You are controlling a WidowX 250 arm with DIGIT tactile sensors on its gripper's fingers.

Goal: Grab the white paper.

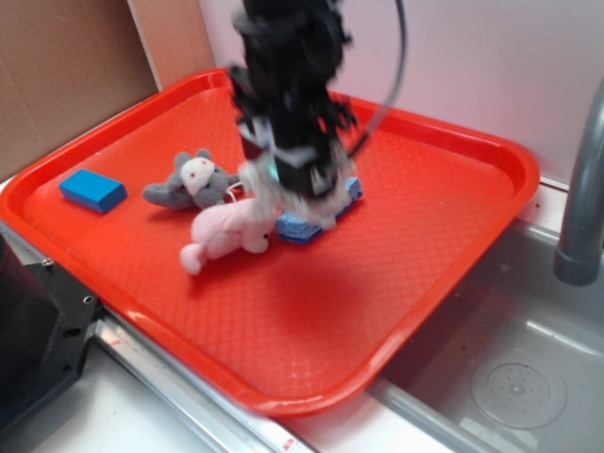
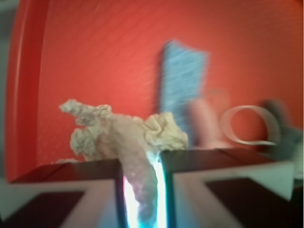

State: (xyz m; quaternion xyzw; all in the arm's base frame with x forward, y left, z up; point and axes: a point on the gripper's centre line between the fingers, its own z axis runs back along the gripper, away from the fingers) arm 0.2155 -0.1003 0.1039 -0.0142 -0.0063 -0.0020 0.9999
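Observation:
The white paper (image 2: 128,135) is a crumpled off-white wad pinched between my two dark fingers. A twisted tail of it runs down through the narrow gap. My gripper (image 2: 141,164) is shut on it. In the exterior view the gripper (image 1: 288,193) hangs over the middle of the red tray (image 1: 444,236), blurred, with the pale paper (image 1: 274,193) at its tips, just above the pink plush bunny (image 1: 226,231) and the light blue sponge (image 1: 311,222).
A grey plush mouse (image 1: 193,179) lies left of the bunny. A blue block (image 1: 92,190) sits near the tray's left rim. A steel sink (image 1: 510,368) and a grey faucet pipe (image 1: 580,189) stand to the right. The sponge (image 2: 183,83) shows ahead in the wrist view.

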